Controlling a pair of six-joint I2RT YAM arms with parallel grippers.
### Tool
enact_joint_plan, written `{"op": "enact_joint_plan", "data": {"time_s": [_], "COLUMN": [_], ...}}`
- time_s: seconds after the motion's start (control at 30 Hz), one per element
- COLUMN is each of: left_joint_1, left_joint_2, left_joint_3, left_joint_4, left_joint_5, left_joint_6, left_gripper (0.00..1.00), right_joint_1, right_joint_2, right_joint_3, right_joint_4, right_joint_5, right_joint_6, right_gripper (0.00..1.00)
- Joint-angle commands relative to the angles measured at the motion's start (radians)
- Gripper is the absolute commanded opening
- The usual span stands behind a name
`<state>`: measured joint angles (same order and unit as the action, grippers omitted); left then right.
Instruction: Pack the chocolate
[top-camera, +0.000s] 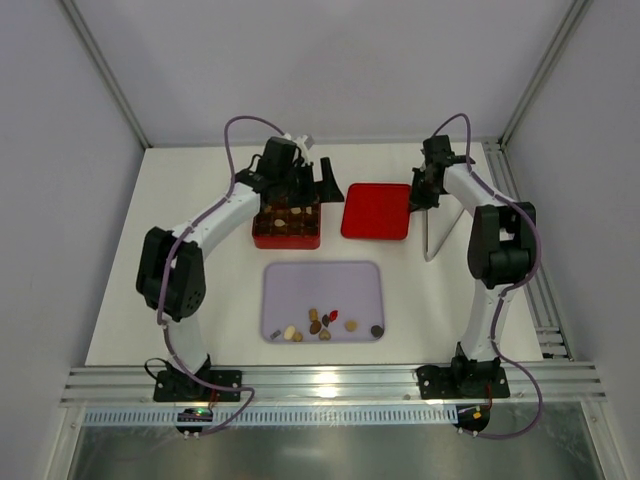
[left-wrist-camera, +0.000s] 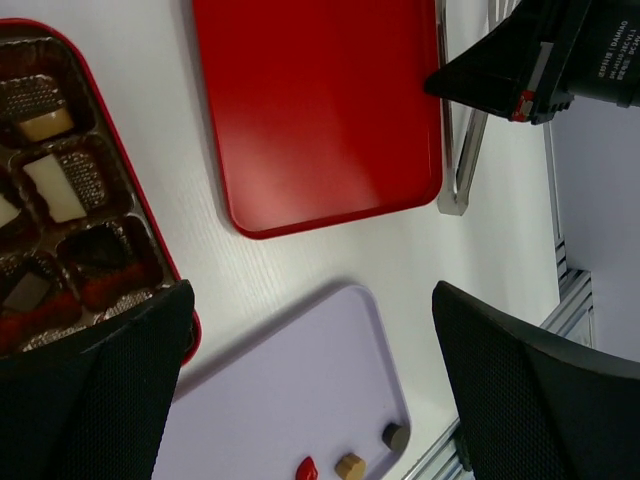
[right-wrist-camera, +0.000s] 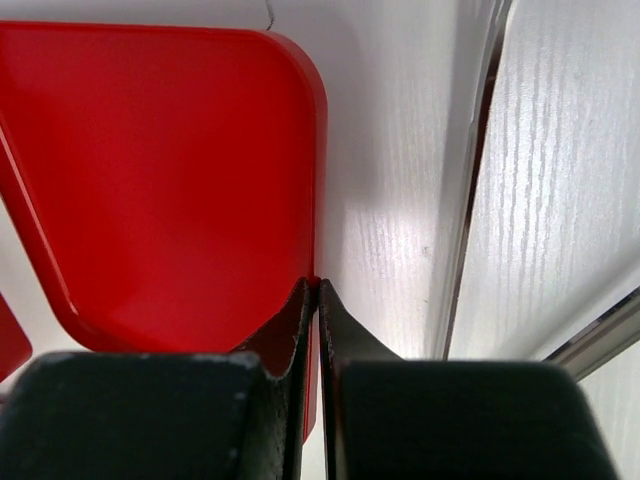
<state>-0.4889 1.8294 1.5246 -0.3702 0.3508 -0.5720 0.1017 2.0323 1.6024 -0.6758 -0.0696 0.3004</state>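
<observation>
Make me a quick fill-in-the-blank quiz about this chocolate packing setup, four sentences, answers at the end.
1. The loose chocolates lie on a tray whose colour is ___.
2. The left gripper, above the compartment box, has its jaws ___.
3. The right gripper is shut at the edge of the flat red ___.
4. In the top view, the red lid lies to the ___ of the box.

Answers: lilac; open; lid; right
</observation>
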Motion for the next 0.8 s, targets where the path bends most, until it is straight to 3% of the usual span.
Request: {"op": "enact_joint_plan", "data": {"time_s": [0.0,0.3,0.77], "left_joint_1": [-0.01,-0.014,-0.013], "left_joint_2": [0.066,0.229,0.347], "left_joint_3": [0.103,0.196,0.315], "left_joint_4": [0.047,0.045,0.059], "left_joint_5": [0.079,0.096,0.134], "left_joint_6": [-0.003,-0.014,-0.067], "left_gripper": [0.98,0.98,0.98], "right_joint_1": [0.003,-0.039,-0.076], "right_joint_2": [-0.076,-0.147,-0.273], "right_joint_3": [0.005,-0.032,-0.091], "right_joint_4": [0.01,0.027,0.051], "right_joint_5": [-0.059,-0.119,-0.257], "right_joint_6": [0.025,0.043,0.077], "right_gripper": [0.04,0.04,0.04]}}
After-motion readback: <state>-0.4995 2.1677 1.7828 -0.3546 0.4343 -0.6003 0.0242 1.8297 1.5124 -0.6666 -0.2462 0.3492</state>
